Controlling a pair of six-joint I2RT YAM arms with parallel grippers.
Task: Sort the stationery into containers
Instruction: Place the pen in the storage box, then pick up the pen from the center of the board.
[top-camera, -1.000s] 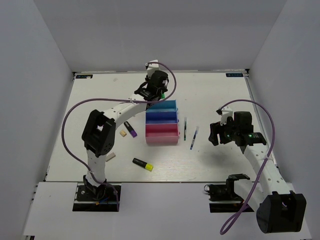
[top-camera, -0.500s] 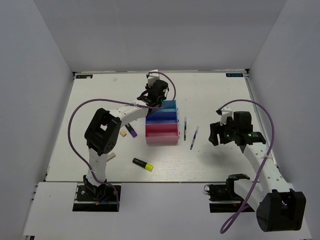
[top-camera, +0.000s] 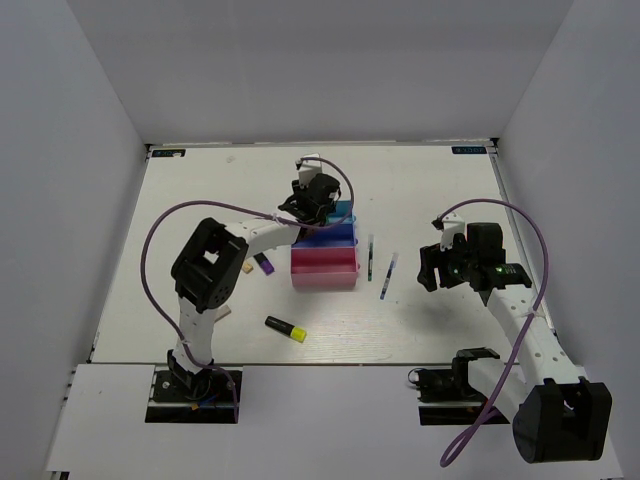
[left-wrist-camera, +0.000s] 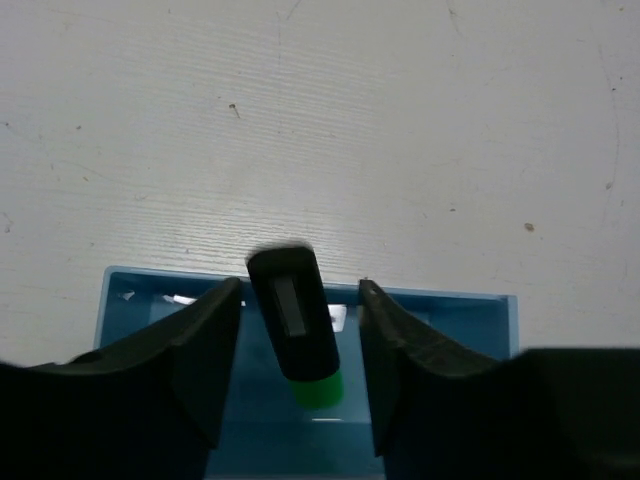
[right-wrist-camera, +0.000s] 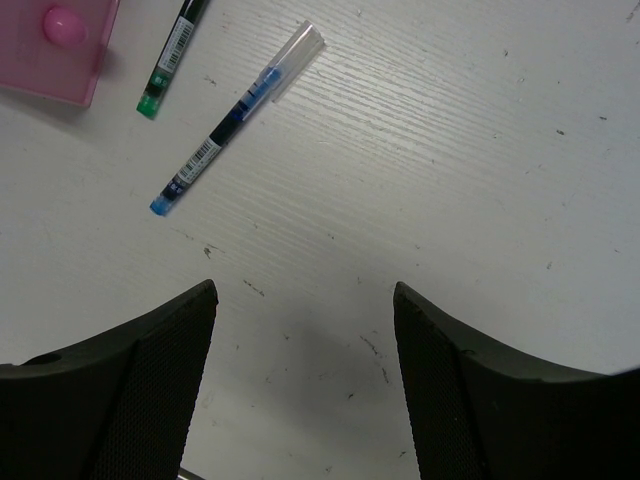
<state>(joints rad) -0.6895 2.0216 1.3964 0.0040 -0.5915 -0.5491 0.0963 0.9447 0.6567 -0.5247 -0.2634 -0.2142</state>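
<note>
My left gripper hangs over the teal-blue bin at the far end of the joined bins. In the left wrist view its jaws stand open, with a gap on each side of a black highlighter with a green end that lies tilted against the bin's far wall. The darker blue bin and pink bin follow in the row. My right gripper is open and empty above bare table, right of a blue pen and a green pen.
A purple-ended highlighter and a beige eraser lie left of the bins. A yellow-ended highlighter and a second eraser lie nearer the front. The two pens lie right of the bins. White walls enclose the table.
My left gripper has moved lower and nearer, over the teal-blue bin, and the green-ended highlighter now sits loose between the open jaws. The right arm has not moved.
</note>
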